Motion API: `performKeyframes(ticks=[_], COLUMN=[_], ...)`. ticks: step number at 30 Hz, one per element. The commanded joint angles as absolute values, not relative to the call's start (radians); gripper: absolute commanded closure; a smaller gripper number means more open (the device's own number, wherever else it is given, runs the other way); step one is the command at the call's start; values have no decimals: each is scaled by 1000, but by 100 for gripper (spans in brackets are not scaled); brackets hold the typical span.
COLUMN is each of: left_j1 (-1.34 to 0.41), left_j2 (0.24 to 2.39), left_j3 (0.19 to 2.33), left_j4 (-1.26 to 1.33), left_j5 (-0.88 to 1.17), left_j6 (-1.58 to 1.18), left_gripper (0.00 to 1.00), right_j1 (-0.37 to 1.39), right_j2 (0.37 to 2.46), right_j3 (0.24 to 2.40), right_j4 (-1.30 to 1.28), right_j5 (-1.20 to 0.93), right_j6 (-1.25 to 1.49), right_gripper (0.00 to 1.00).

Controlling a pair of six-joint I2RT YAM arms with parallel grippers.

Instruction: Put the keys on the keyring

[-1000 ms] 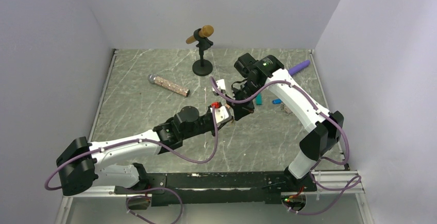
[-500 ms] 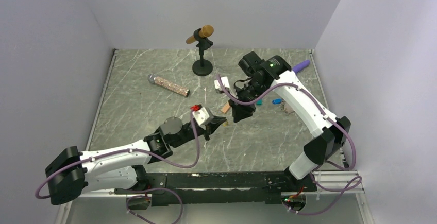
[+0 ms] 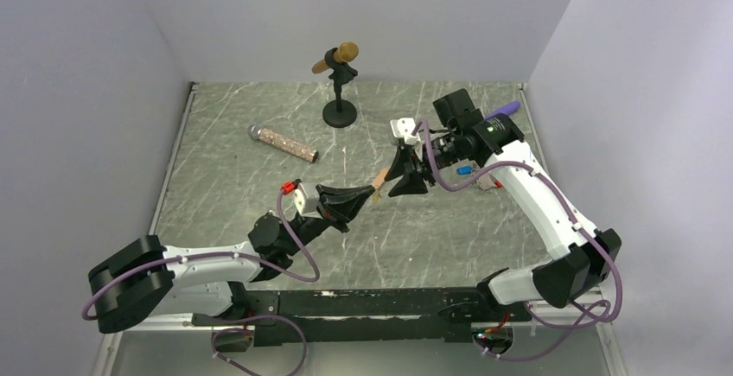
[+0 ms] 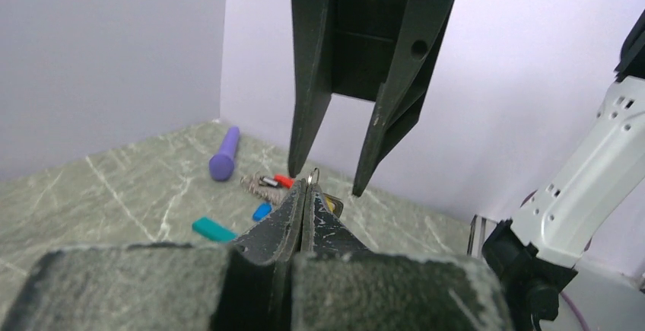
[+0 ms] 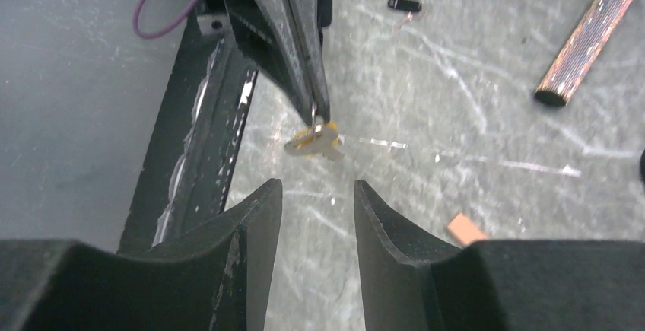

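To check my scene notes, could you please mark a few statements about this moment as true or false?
1. The left tool is shut on the yellow key. True.
2. The right tool grips that key. False: its fingers stand open and are not closed on the key.
3. The purple stick lies on the table. True.
4. The black key hangs from the left tool. False: it lies on the table.
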State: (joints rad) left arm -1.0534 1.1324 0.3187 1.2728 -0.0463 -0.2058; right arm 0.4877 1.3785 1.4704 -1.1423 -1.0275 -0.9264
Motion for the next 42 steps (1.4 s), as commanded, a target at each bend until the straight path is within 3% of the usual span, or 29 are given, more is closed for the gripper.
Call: performKeyframes(ticks=[1,18,42], left_j1=[-1057,-1057,-1057], left_j2=[1167,1182,1159], left_j3=[382,397,382], left_j4=[1445,1412,1391], left_j5=[-10,3,-45], left_j6=[-241,-241,-227], left_gripper=[100,100,100], right_j1=[484,483,479], right_j2=[1360,1337,1338], right_j3=[1460,1448,1460], right_j4=[-969,-959,-985], right_j5=[-1176,-1228,-1247], right_j6=[-908,-905,-916], right_gripper=[57,81,80])
